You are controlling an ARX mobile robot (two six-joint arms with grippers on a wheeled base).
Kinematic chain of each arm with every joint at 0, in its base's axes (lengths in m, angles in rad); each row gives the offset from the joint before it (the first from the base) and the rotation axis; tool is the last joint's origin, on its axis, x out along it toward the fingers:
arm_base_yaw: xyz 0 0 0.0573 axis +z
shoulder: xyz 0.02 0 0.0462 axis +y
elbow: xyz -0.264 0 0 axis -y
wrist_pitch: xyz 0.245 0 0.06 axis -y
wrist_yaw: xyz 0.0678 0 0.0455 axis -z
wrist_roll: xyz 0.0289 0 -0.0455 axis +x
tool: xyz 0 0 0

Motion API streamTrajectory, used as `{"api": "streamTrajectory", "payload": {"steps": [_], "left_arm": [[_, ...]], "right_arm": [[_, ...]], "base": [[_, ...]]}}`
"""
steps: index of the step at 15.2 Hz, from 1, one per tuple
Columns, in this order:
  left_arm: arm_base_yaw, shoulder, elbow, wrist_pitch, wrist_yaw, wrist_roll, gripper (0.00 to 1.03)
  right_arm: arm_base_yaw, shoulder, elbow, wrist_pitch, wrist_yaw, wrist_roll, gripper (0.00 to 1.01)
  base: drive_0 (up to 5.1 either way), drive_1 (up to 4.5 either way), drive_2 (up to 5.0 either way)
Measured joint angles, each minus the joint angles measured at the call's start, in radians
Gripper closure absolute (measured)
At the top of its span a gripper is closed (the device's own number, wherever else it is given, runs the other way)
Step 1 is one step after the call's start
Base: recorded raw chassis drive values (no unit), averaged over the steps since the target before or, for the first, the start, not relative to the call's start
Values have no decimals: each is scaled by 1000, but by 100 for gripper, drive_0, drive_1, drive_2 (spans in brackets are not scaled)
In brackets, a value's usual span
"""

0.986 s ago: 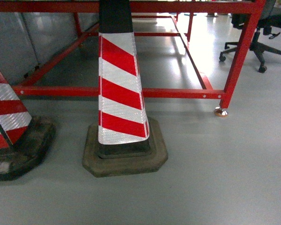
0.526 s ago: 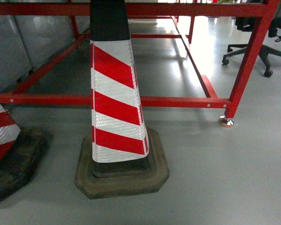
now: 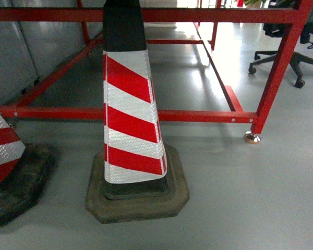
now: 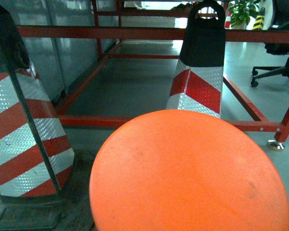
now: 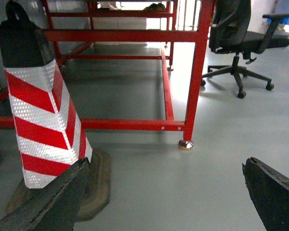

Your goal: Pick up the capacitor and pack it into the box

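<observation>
Head view: striped cone (image 3: 130, 120) at centre, top cut off; capacitor and box nowhere seen. Left wrist: orange dome (image 4: 188, 173) hid lower frame, claw unseen. Right wrist: right gripper (image 5: 166, 202) fingers spread apart at bottom corners.

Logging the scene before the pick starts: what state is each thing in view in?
Middle traffic cone: upright on its base.
Left traffic cone: upright, partly cut off.
Red frame: standing on the floor.
Office chair: upright, unoccupied.
Right claw: open, holding nothing.
Left claw: not visible.
</observation>
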Motion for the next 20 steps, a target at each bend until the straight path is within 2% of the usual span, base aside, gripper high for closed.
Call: {"api": "streamTrajectory", "payload": {"steps": [18,20], "left_arm": [[0,0,0,2,0,0,60],[0,0,0,2,0,0,60]], "right_arm": [[0,0,0,2,0,0,3],[0,0,0,2,0,1,3]], "base": [[-500,246,246],[0,0,0]]}}
